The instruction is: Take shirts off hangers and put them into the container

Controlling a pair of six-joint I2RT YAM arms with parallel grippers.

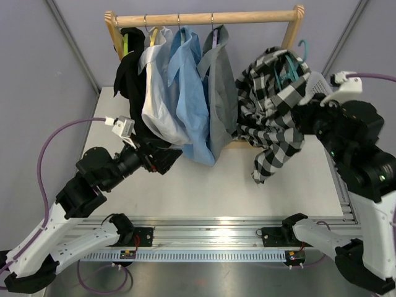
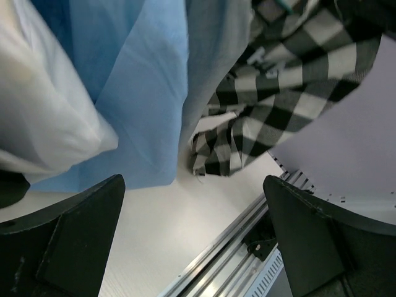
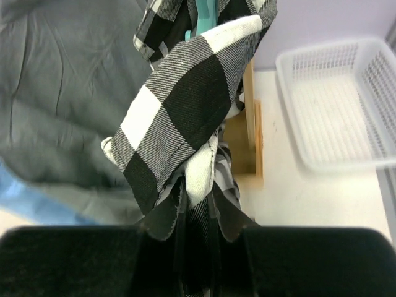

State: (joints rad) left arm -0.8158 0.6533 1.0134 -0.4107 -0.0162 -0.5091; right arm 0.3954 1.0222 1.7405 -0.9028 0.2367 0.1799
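Observation:
Four shirts hang on hangers from the rail: black (image 1: 128, 68), white (image 1: 154, 93), light blue (image 1: 189, 93) and grey (image 1: 221, 99). The black-and-white checked shirt (image 1: 272, 105) hangs bunched to the right of them, still draped over a teal hanger (image 1: 291, 68). My right gripper (image 3: 198, 229) is shut on a fold of the checked shirt (image 3: 185, 105), below the teal hanger (image 3: 201, 15). The white lattice container (image 3: 337, 117) stands on the table to its right. My left gripper (image 2: 195, 241) is open and holds nothing, low under the light blue shirt (image 2: 136, 93) hem.
The wooden rail frame (image 1: 204, 17) crosses the back, and its base (image 3: 250, 142) lies beside the container. An aluminium track (image 1: 216, 226) runs along the near table edge. The container (image 1: 318, 83) is partly hidden behind my right arm in the top view.

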